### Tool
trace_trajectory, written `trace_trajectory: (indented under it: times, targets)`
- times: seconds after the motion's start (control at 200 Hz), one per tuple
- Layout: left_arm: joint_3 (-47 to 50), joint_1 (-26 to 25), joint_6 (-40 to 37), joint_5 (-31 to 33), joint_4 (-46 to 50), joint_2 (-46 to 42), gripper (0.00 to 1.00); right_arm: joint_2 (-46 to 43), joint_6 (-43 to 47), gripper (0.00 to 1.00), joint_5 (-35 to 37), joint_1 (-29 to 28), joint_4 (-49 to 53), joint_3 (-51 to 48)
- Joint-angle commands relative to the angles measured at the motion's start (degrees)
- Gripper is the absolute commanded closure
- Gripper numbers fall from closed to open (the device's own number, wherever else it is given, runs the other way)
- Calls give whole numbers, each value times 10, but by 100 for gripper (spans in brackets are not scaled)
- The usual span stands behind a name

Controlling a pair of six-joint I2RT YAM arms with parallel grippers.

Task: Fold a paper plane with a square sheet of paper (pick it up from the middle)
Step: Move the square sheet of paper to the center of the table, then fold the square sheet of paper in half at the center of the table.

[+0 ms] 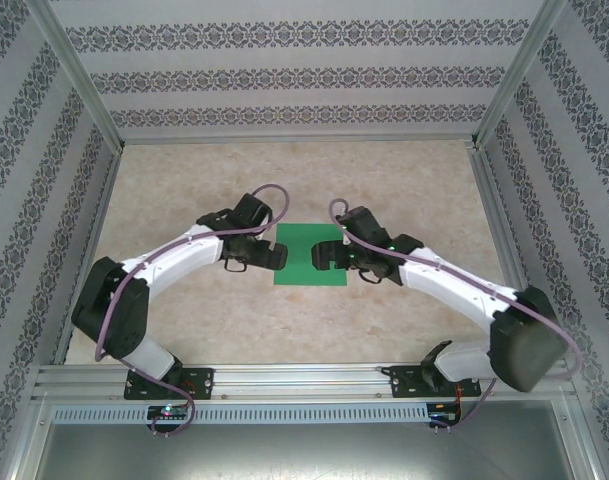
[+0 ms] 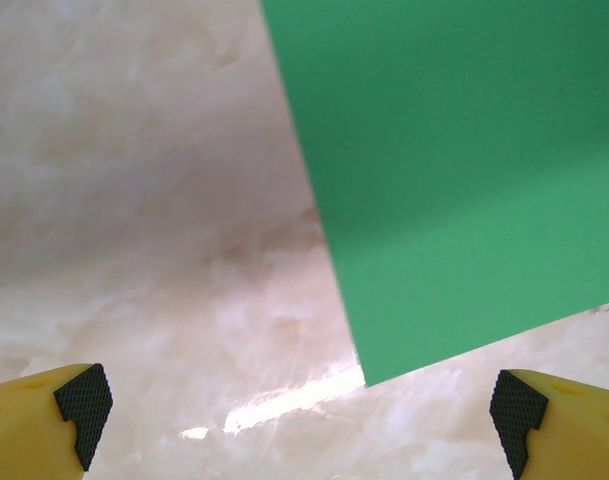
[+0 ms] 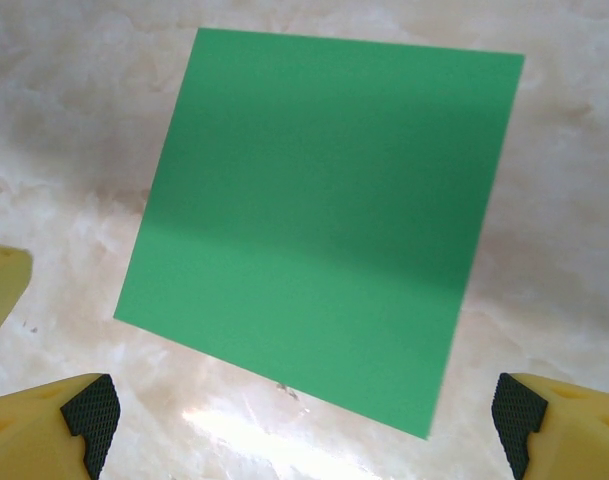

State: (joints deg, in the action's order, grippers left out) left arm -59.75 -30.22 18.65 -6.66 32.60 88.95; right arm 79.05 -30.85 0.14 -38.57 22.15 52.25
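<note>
**Green sheet lies flat between two spread grippers**

Green and uncreased, the square sheet of paper (image 1: 309, 262) lies flat on the pale marble-patterned table (image 1: 384, 170), its edges running square with the table's edges in the top view. Being still a plain square, it has no long axis and no pointed end.

The left gripper (image 1: 272, 252) hangs over the sheet's left edge and the right gripper (image 1: 336, 255) over its right part, the two facing each other across it.

In the left wrist view the left gripper (image 2: 304, 410) stands wide open, its black-padded yellow fingertips (image 2: 84, 400) far apart at the bottom corners. One corner of the sheet (image 2: 464, 180) points down between them, clear of both pads.

In the right wrist view the right gripper (image 3: 304, 410) is spread just as wide. The whole sheet (image 3: 314, 220) shows ahead of its fingertips (image 3: 92, 405), turned a little askew to that camera, with a shadow band across its upper half. Neither gripper holds anything.

Patterned wallpaper (image 1: 304, 75) lines the walls beyond the sheet.
</note>
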Motion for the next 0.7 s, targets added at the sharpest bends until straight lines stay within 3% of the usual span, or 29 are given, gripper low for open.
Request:
trace_trajectory:
  times: [0.0, 0.405, 0.694]
  targets:
    - [51, 14, 23, -44, -51, -36, 0, 53, -55, 2, 66, -21, 21, 44]
    - [148, 49, 58, -28, -54, -145, 0, 242, -95, 4, 78, -36, 40, 172]
    - [166, 58, 63, -42, -79, -150, 0, 308, -112, 5, 102, -37, 66, 230]
